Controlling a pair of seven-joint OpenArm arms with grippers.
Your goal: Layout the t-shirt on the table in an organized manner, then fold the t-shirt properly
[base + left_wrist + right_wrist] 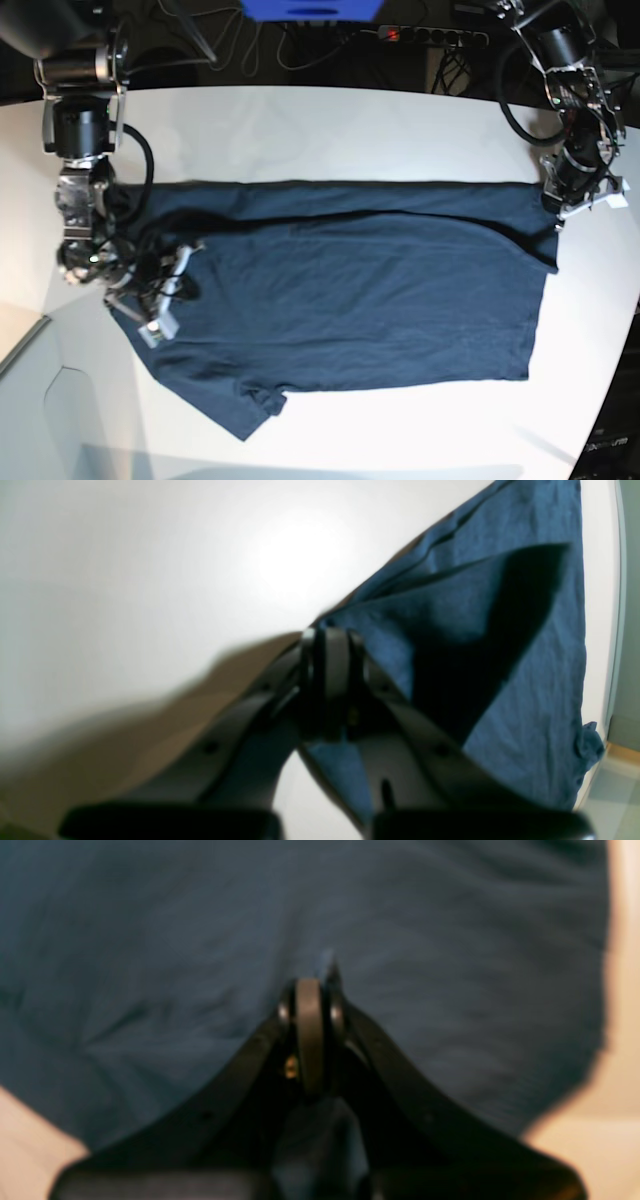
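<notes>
The dark navy t-shirt lies spread across the white table, its top edge folded over in a long band and one sleeve pointing to the front left. In the base view my left gripper is at the shirt's right upper corner. The left wrist view shows that gripper shut on a raised peak of the t-shirt. My right gripper is moving at the shirt's left end. In its blurred wrist view the right gripper has its jaws together, pinching a fold of the t-shirt.
A power strip with cables and a blue object sit behind the table's far edge. The table's curved edge runs near the front left. The table edge lies just beyond the cloth in the left wrist view.
</notes>
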